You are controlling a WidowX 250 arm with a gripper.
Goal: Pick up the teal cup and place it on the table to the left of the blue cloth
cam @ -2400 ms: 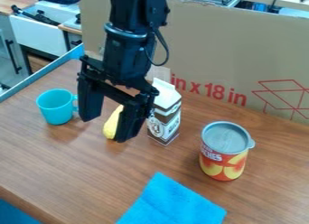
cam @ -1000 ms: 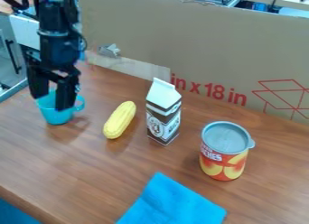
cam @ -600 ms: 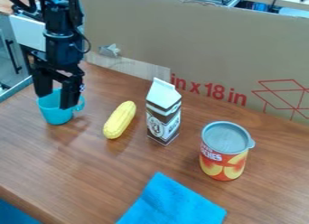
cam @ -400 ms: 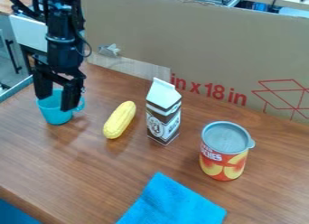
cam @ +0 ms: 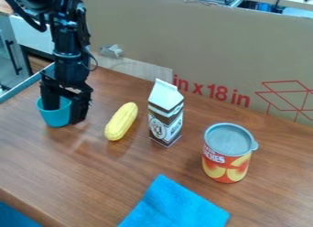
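One wooden table (cam: pixel 73 175); one cardboard panel (cam: pixel 214 43) behind. One arm (cam: pixel 70 61), near-vertical at view's left; gripper (cam: pixel 64 114) points down, fingers apart about one cyan mug (cam: pixel 56 118), on table's left. One blue cloth (cam: pixel 174 205), front; one can (cam: pixel 226 153), right; one carton (cam: pixel 165 114), centre; one corn cob (cam: pixel 121 121), between carton and mug.

- The claw (cam: pixel 63 114) has one finger over the mouth of the cup (cam: pixel 56 119), the other at its side.
- Just right, the corn (cam: pixel 121 121) lies low across a path toward the upright carton (cam: pixel 165 114); the gap between them is narrow.
- Wider room separates carton and can (cam: pixel 226 157).
- Cardboard (cam: pixel 214 47) walls off the back.
- The flat cloth (cam: pixel 174 205) leaves height for passing over.
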